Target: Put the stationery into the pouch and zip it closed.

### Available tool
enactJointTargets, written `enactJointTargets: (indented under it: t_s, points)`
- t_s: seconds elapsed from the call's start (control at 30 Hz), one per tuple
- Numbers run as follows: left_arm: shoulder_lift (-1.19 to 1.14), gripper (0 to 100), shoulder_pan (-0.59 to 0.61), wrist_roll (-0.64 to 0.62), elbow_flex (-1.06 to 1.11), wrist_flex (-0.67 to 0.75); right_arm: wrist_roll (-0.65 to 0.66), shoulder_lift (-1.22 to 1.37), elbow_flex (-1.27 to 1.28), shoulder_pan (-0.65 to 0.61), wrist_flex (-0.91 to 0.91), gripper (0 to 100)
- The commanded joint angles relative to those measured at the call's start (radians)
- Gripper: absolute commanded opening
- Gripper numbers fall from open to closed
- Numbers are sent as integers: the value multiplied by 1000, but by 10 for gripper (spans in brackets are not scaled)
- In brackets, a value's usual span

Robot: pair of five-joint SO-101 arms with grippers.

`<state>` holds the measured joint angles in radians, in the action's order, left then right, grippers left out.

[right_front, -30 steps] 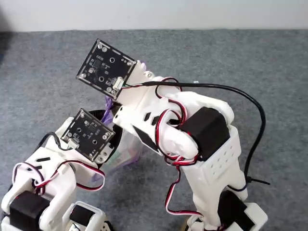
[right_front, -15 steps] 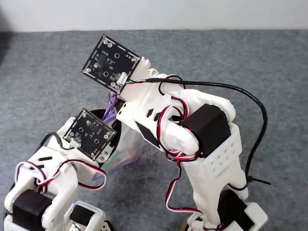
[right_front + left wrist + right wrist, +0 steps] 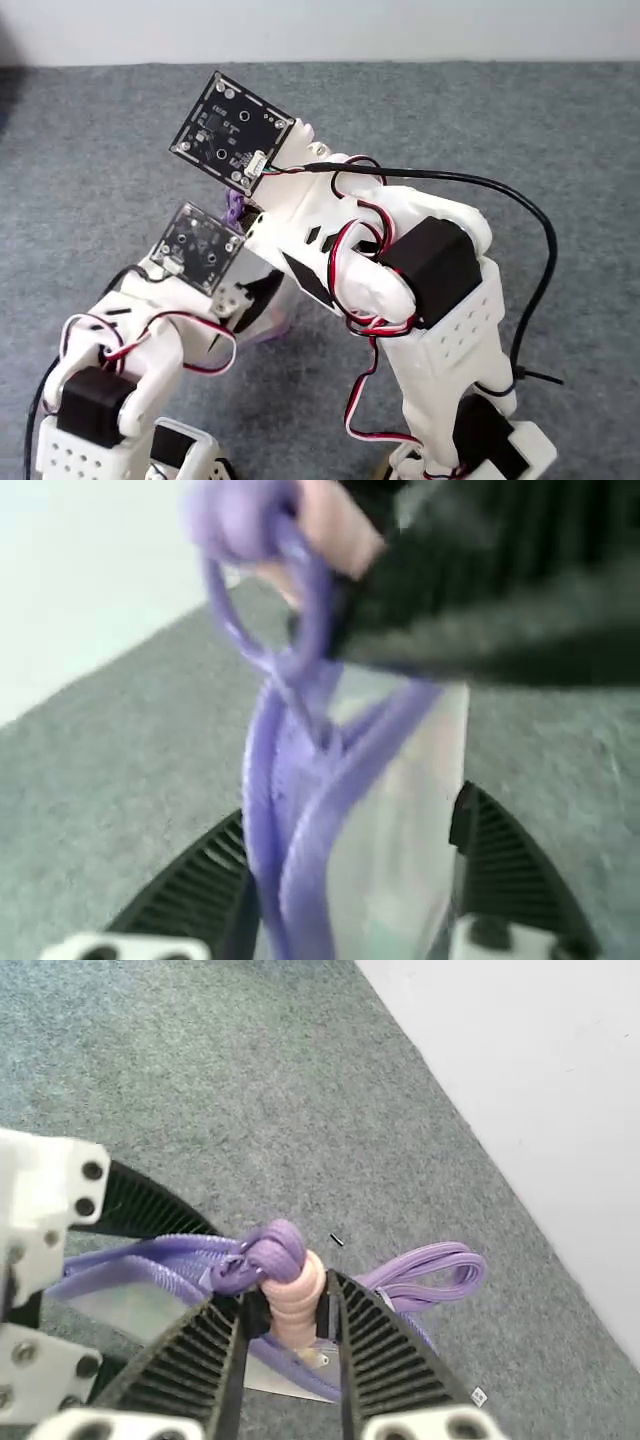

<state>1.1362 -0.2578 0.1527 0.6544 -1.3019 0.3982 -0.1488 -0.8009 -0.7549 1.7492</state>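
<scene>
Right gripper (image 3: 285, 1302) pinches the zip pull (image 3: 298, 1290); left gripper (image 3: 350, 818) is open around the pouch (image 3: 400, 810), 8 o'clock from the worktop's (image 3: 90, 130) centre in the high view. A hard tug could slip the right gripper's grip.

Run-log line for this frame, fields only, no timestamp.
left gripper: open around pouch | right gripper: shut on zipper pull | zip closure: cannot tell | surface: grey carpet
</scene>
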Motion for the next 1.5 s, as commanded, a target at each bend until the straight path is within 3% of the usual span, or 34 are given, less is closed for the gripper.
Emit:
enactJointTargets:
  t_s: [0.0,0.13,0.57,0.83,1.07,1.47]
  points:
    - [12,269,6,-9,-8,72,8,-45,-5,8,16,7]
    - [12,258,6,-9,-8,118,8,-44,-5,8,16,7]
    - [14,10,5,-5,-48,109,8,-47,-5,15,10,7]
    - [14,14,5,-9,-191,-5,69,-41,-5,101,-22,7]
    - [14,14,8,-8,-245,-68,69,-33,-5,102,-30,7]
    - [14,9,11,-43,-383,-206,71,48,-5,231,-180,7]
